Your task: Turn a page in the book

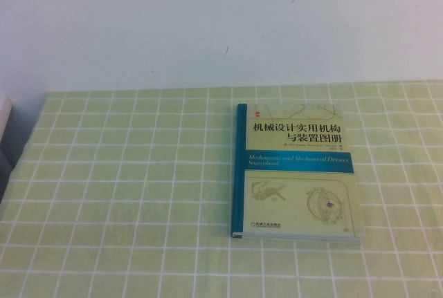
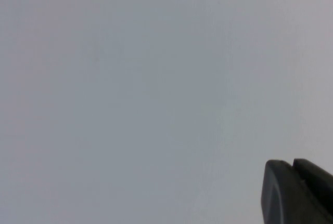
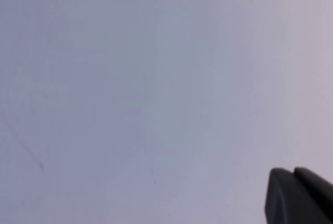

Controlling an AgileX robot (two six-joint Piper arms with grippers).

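Grippers: neither shows in the high view; both arms are moving, off the table, each wrist camera facing a blank pale wall.
Right gripper [image 3: 299,195]: only its dark fingertips show in a corner of the right wrist view, pressed together, clenched on nothing.
Left gripper [image 2: 296,190]: dark tips likewise in a corner of the left wrist view, with just a thin seam between them; they look shut and hold nothing.
Tablecloth [image 1: 124,194]: green with a white grid, covering the table.
Book [image 1: 297,173]: lies flat and closed on the right half of the cloth, cover up, well apart from both grippers.
Long axis: runs near to far, teal spine on its left edge, so the free edge of the cover faces the robot's right.
Nearer arm: right, by my judgement, since the book sits on that side and opens from there.
Look: thick hardcover, pale yellow-green, teal band, black Chinese title, mechanism drawings; page block visible along the near edge.
Page: not yet lifted; hidden under the closed cover.
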